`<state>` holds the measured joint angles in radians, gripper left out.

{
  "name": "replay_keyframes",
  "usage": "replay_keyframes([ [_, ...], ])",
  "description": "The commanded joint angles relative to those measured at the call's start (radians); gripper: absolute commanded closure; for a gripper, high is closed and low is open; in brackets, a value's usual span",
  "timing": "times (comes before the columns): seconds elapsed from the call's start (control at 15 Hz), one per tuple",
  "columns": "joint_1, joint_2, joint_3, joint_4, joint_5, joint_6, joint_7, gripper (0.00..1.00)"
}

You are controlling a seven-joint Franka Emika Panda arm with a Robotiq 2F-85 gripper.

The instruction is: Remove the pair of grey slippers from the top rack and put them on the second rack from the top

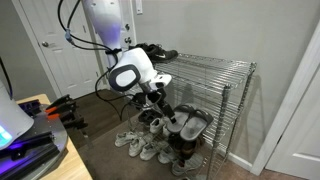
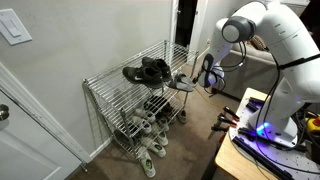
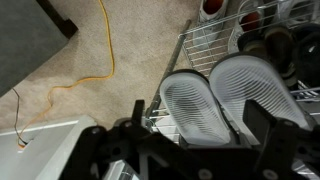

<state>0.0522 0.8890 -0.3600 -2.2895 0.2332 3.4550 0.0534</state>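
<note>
Pincer: my pincer (image 3: 195,155) is spread wide. The two dark fingers sit at about 7 and 5 o'clock in the wrist view and pinch nothing.
Slippers: the pair of grey slippers (image 3: 195,105) lies at 12 o'clock from my pincer. They are side by side with the ribbed grey faces up and the near ends close to my fingers.
Contact: the near ends reach down between my spread fingers; I cannot tell whether they touch them.
Support: the slippers rest on a wire tier, with their near ends over its edge.
Which tier: in an exterior view the slippers (image 1: 190,122) sit below the level of the top rack (image 1: 215,68). It looks like the second rack from the top, though I cannot be sure.
Pincer from outside: my pincer (image 1: 166,106) hangs at 10 o'clock from the slippers, just beside them.
Top rack load: black shoes (image 1: 152,52) stand on it.
Floor: white sneakers (image 1: 140,143) lie at 7 o'clock from the slippers.
Wrist view, 11 o'clock: a yellow cable (image 3: 108,45) runs across the carpet (image 3: 140,80).
</note>
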Motion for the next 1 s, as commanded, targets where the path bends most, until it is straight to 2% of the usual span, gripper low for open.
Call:
replay_keyframes([
  [0.0,0.118,-0.185,-0.025,-0.191,0.100,0.000,0.045,0.00],
  [0.2,0.214,-0.266,-0.069,-0.244,0.179,0.000,0.054,0.00],
  [0.47,0.297,-0.343,-0.121,-0.298,0.246,0.000,0.040,0.00],
  [0.67,0.323,-0.369,-0.143,-0.325,0.265,0.000,0.031,0.00],
  [0.73,0.291,-0.321,-0.120,-0.272,0.246,0.000,0.034,0.00],
  [0.93,0.293,-0.320,-0.121,-0.270,0.246,-0.001,0.034,0.00],
])
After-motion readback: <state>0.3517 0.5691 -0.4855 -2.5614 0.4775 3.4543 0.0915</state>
